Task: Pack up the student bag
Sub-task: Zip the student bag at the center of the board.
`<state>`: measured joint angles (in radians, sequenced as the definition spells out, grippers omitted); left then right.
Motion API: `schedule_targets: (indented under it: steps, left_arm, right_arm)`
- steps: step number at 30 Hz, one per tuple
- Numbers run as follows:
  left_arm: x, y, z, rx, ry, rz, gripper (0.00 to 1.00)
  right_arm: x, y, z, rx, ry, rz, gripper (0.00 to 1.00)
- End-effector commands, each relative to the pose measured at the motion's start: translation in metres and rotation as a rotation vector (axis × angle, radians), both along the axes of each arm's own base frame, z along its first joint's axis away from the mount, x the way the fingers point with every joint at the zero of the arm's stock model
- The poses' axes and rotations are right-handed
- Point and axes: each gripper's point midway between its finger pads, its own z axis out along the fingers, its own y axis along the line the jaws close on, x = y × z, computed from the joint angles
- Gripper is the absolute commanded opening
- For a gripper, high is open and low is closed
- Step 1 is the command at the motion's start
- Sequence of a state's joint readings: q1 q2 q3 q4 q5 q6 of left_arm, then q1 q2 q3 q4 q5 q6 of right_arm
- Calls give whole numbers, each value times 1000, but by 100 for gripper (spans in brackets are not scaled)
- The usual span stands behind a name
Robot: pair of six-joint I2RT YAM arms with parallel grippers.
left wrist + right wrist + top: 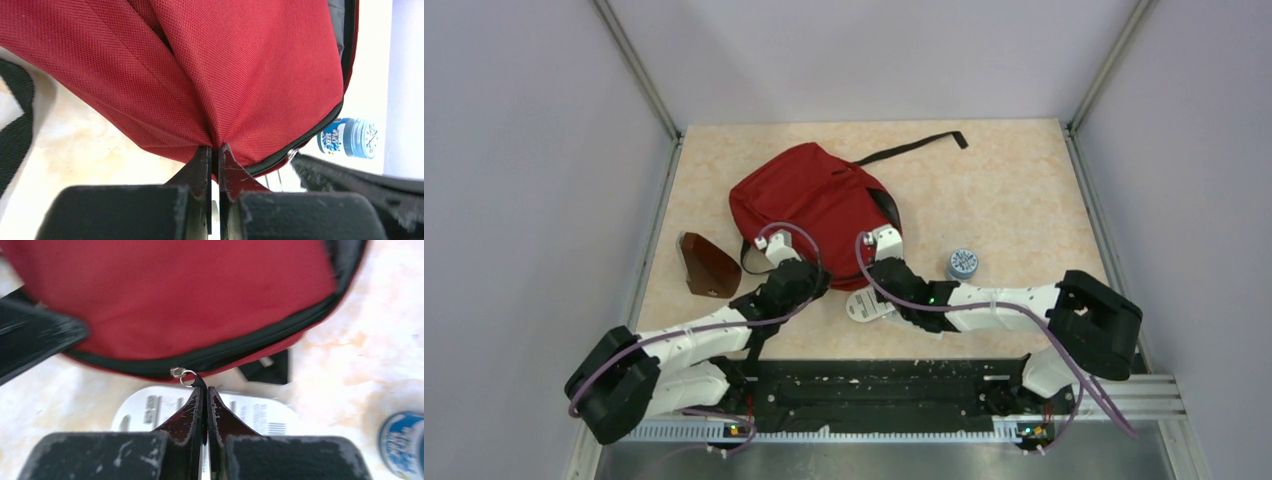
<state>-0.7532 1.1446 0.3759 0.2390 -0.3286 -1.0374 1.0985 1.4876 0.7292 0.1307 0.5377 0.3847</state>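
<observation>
The red student bag (809, 195) lies in the middle of the table, its black zipper (240, 347) running along the near edge. My left gripper (215, 150) is shut on a pinch of the bag's red fabric (215, 100) at its near edge. My right gripper (204, 390) is shut on the black zipper pull (199, 381), which hangs from a small metal ring at the slider (177, 372). In the top view both grippers, left (776, 245) and right (879, 243), sit at the bag's near side.
A white flat package (864, 305) lies under my right arm, also in the right wrist view (150, 410). A blue-capped jar (963, 264) stands right of the bag. A brown triangular pouch (705, 264) lies left. A black strap (919, 145) trails to the back right.
</observation>
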Motion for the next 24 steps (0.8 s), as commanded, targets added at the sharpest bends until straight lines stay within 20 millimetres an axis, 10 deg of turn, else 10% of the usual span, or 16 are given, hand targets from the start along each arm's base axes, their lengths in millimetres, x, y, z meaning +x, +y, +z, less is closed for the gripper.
schedule_targets:
  steps: [1, 10, 16, 20, 24]
  left_arm:
    - [-6, 33, -4, 136, -5, 35, 0]
    - [-32, 74, -5, 255, 27, 46, 0]
    - [-39, 81, 6, 281, -2, 21, 2]
    - [-34, 69, 29, 317, -66, -82, 51]
    - [-22, 41, 70, 342, -200, -238, 65]
  right_arm:
    - [39, -40, 15, -83, -66, -159, 0]
    - [118, -77, 36, 10, -75, -236, 0]
    - [144, -59, 53, 21, -116, -115, 0]
    - [133, -40, 66, 88, -119, 4, 0]
    - [120, -35, 67, 128, -104, 55, 0]
